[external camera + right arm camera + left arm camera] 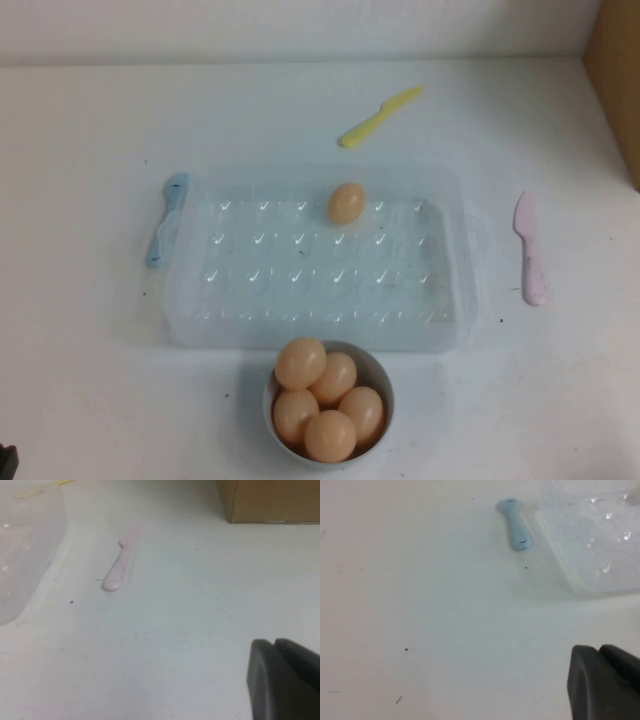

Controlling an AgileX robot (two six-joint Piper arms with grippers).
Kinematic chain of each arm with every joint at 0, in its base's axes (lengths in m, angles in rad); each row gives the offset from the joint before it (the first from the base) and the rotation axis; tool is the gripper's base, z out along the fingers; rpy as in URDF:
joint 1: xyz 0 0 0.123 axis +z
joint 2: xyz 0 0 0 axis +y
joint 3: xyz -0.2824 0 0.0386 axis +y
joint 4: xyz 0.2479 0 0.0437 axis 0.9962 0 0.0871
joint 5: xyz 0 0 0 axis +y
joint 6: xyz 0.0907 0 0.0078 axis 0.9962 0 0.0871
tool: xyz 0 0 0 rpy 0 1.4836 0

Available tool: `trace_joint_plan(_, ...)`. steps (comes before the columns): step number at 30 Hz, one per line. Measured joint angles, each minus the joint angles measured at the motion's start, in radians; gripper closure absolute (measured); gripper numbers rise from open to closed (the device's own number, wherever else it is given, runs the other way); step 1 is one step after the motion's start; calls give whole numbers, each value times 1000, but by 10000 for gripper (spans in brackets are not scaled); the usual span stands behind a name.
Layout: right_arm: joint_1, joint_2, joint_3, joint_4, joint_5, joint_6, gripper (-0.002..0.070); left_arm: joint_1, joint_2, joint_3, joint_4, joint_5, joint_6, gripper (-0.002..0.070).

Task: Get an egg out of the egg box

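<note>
Nearest, the left gripper (605, 680) sits low over bare white surface (80, 400) at the robot's left, and the right gripper (285, 680) does the same at the right; each shows only a dark corner of itself in its own wrist view, so I cannot tell whether either is open or closed, and neither holds anything that can be seen. Just ahead in the middle stands a small white bowl (378, 372) with five eggs heaped in it. Behind it, touching or nearly so, lies the clear egg box (200, 310), a blue utensil on the table at its left end. One egg (346, 203) rests in a dimple of the far row, a little right of centre. A pink knife (529, 248) lies right of the box, a yellow knife (379, 116) beyond it, and a cardboard box (615, 80) at the far right edge.

By my reading the task has not begun: both arms look parked. The next move calls for one arm to reach over the bowl to the far row, come down with the gripper spread around the egg, and close gently.
</note>
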Motion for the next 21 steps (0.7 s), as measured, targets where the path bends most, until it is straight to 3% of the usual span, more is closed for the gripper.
trace_joint_plan(21,0,0,0,26,0,0,694,0,0,0,0,0,0,678)
